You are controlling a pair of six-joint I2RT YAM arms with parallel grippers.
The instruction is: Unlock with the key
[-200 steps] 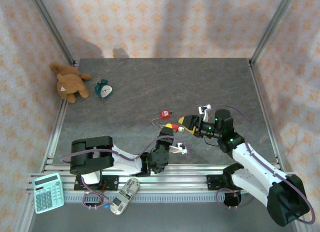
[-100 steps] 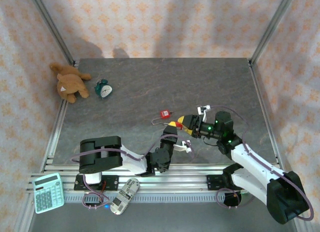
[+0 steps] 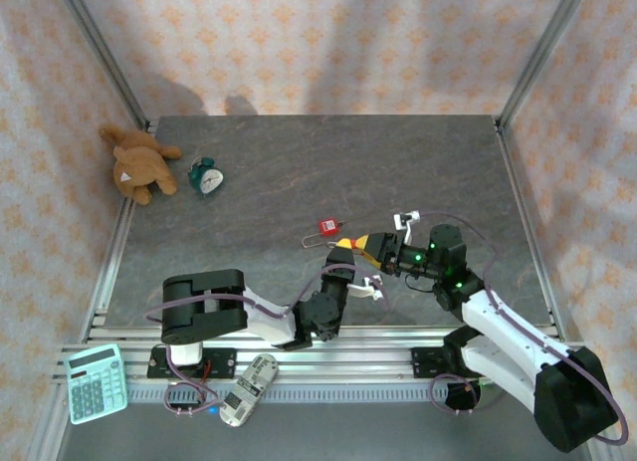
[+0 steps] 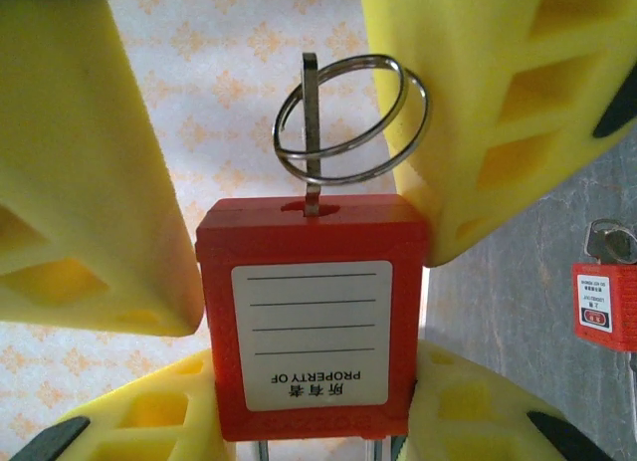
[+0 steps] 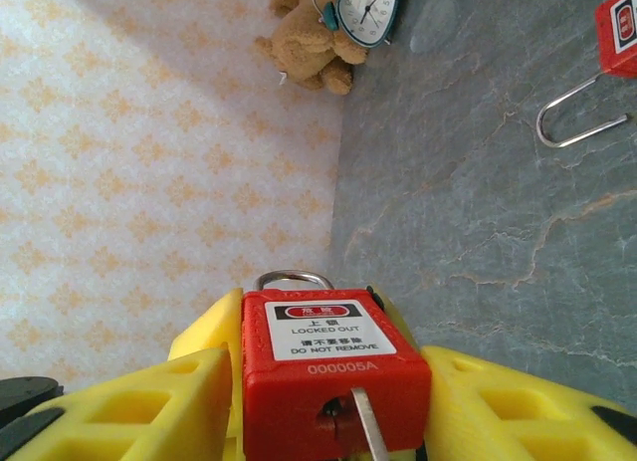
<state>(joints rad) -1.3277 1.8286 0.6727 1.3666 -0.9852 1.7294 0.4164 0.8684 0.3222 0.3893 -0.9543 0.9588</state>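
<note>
A red padlock is clamped by its sides in my left gripper, which is shut on it and holds it above the table. The key sits in its keyhole, with a steel ring on it. My right gripper faces the padlock end on. Its yellow fingers stand apart on either side of the key and ring, and are not pressed on them. From the right wrist, the key blade enters the keyhole. From above, the left gripper and right gripper meet at the table's front middle.
A second red padlock lies on the table just behind the grippers, its shackle swung open. A teddy bear and an alarm clock sit at the back left. A calculator and a remote lie off the front edge.
My right gripper has barely moved, and its jaws have narrowed around the key. The left arm has shifted slightly right, still holding the padlock.
</note>
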